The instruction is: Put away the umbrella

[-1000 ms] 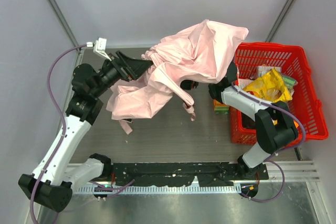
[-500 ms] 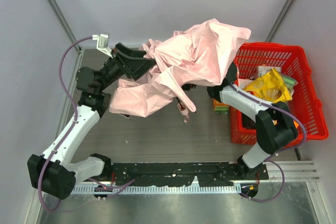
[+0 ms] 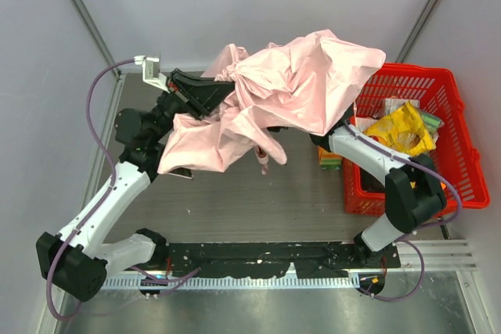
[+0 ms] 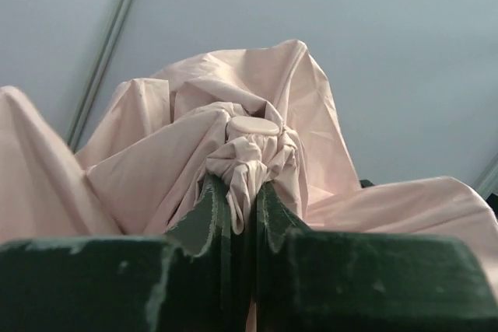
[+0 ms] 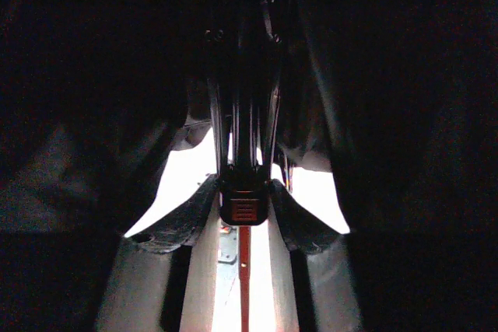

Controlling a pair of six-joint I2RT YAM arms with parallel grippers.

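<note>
The umbrella [image 3: 305, 87] is a crumpled heap of pink fabric, held up over the far middle of the table [image 3: 235, 201], and its narrow strap [image 3: 262, 156] dangles toward the table. The left gripper [image 3: 205, 93] meets the fabric's left end over the far middle of the table. The right arm [image 3: 368, 154] reaches under the fabric's right side. A red basket [image 3: 415, 70] holding a yellow bag [image 3: 399, 131] sits at the right edge.

In the left wrist view, the left gripper's fingers [image 4: 206, 215] are nearly together, pinching a knot of bunched fabric just below the umbrella's round cap [image 4: 251, 126].

The right wrist view is mostly dark. There the right gripper [image 5: 243, 219] is clamped on the umbrella's dark handle [image 5: 243, 204], with one finger pressed to each side of it.
</note>
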